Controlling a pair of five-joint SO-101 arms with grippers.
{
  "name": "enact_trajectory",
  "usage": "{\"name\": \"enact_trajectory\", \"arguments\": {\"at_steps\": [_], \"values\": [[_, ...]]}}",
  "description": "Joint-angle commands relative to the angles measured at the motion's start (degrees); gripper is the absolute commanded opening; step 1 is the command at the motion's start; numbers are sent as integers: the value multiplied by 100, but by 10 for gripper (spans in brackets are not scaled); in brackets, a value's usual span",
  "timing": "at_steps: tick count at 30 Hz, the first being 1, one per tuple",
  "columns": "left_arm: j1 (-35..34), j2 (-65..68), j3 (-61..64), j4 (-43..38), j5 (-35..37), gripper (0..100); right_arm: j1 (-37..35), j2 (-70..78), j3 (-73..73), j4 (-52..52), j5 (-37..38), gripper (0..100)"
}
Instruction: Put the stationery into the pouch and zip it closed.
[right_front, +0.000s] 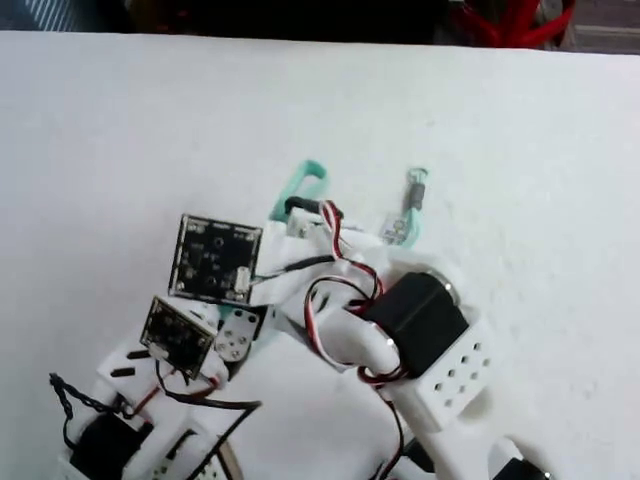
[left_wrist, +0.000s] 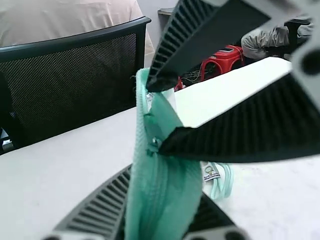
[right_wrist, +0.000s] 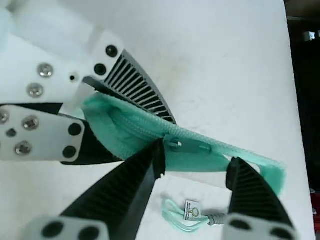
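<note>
A teal zip pouch (right_wrist: 200, 155) is held up off the white table, zipper side showing. My left gripper (right_wrist: 95, 115) is shut on one end of it; in its own wrist view the ribbed fingers (left_wrist: 95, 210) clamp the pouch (left_wrist: 160, 190) from both sides. My right gripper (right_wrist: 197, 160) stands open with a fingertip on each side of the zipper pull (right_wrist: 187, 146), and the same open jaws reach in around the pull (left_wrist: 152, 145). From above, both arms cover the pouch and just a teal loop (right_front: 310, 178) sticks out.
A teal wrist strap with a small tag (right_front: 405, 225) lies on the table (right_front: 150, 130) just beyond the arms, under the pouch (right_wrist: 187, 215). A black mesh chair (left_wrist: 75, 75) and a red object (left_wrist: 220, 60) stand past the far table edge.
</note>
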Motion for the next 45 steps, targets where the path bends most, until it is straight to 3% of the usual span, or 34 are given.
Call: {"name": "enact_trajectory", "arguments": {"at_steps": [1, 6, 16, 23, 30, 34, 38, 45], "values": [[-4, 13, -79, 26, 18, 22, -110, 259, 1257, 189, 501, 122], [4, 13, -79, 26, -202, 22, -92, 268, 1785, 189, 1371, 125], [4, 13, -70, 9, -211, 22, 699, 251, 1020, 180, 914, 303], [4, 13, -70, -9, -211, 22, 954, 251, 1002, 171, 905, 307], [4, 13, -70, -9, -220, 22, 910, 321, 1055, 171, 1231, 82], [4, 13, -70, -9, -220, 22, 892, 321, 1503, 180, 1793, 82], [4, 13, -70, -9, -220, 22, 760, 259, 1600, 171, 1846, 80], [4, 13, -70, -9, -220, 22, 769, 251, 879, 163, 1116, 24]]}}
